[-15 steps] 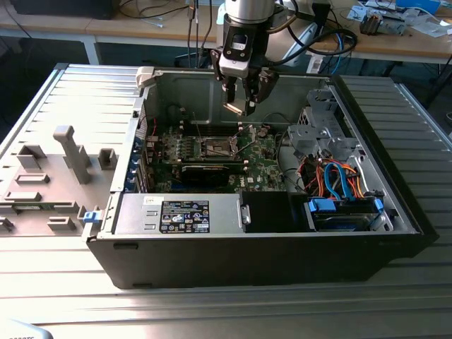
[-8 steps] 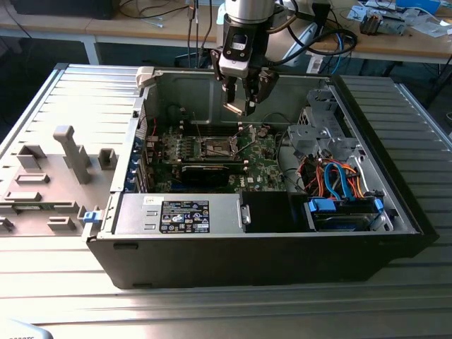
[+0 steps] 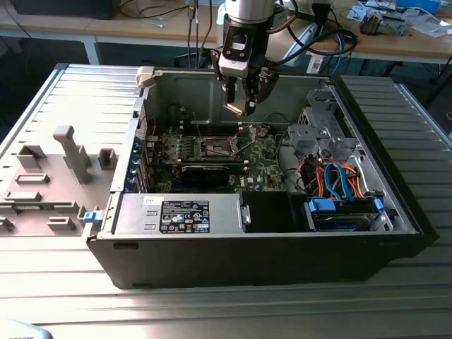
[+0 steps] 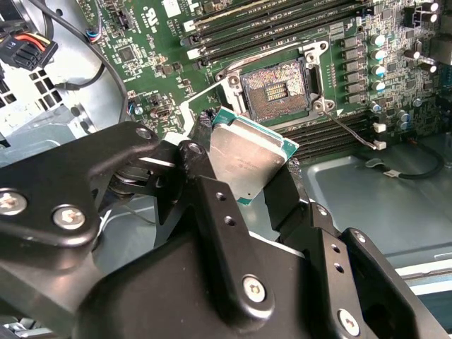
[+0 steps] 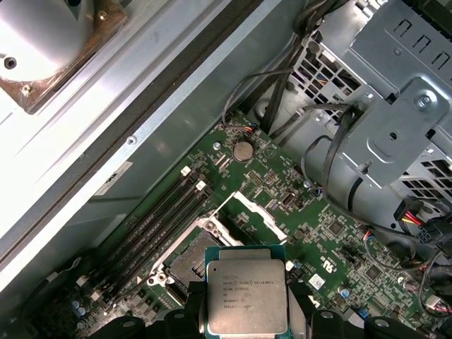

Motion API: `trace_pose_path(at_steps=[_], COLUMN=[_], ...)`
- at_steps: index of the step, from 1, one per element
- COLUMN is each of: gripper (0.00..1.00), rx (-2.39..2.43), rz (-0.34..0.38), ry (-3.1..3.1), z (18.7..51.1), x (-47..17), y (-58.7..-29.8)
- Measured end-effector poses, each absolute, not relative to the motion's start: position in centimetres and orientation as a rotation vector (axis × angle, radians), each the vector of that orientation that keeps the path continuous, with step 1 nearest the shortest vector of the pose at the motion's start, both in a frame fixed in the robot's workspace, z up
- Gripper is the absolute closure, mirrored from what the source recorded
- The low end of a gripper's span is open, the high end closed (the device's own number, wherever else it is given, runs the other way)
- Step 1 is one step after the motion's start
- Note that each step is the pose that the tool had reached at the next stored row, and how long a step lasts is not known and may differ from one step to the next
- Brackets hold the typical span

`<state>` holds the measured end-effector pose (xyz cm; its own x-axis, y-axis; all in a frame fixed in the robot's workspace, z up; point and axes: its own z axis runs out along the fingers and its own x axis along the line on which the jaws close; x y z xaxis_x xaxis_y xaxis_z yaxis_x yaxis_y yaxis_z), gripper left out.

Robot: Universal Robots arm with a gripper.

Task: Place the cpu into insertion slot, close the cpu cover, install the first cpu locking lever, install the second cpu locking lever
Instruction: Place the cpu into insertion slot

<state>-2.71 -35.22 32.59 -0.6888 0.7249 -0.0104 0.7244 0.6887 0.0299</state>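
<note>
One black gripper (image 3: 241, 101) is clamping the cpu (image 3: 236, 108) by two opposite edges and is hanging above the open computer case (image 3: 395, 205) in the exterior view, well clear of the green motherboard (image 3: 263, 152) below. In the second wrist view the fingers (image 4: 205, 191) are pressing against the sides of the cpu (image 4: 251, 152), whose silvery metal top is tilting toward the camera over a green-edged base. The first wrist view is showing the same chip (image 5: 246, 296) with its metal lid facing up, held between the dark fingertips.

Beneath and apart from the chip, the insertion slot (image 4: 274, 88) is lying bare in the middle of the board, its dark contact field showing inside a metal rim; it is also appearing in the first wrist view (image 5: 185, 263) and the exterior view (image 3: 216, 147). The cpu cover (image 5: 258, 216) is standing swung open just beside the socket. Long black memory slots (image 4: 282, 21) are running alongside. A grey drive cage (image 5: 395, 106) with bundled cables is flanking the board, and the case is resting on a ribbed metal table (image 3: 212, 304).
</note>
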Motion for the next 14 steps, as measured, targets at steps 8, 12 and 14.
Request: trace_pose_path(at_steps=[8,12,14], gripper=[0.45,0.45,0.45], rx=[1.238,1.241,1.242], rz=[0.036,0.036,0.036], ry=[2.864,2.863,2.862], z=[32.58,32.58,32.58], x=[-2.71,-2.71,-2.71], y=[-35.22,-35.22,-35.22])
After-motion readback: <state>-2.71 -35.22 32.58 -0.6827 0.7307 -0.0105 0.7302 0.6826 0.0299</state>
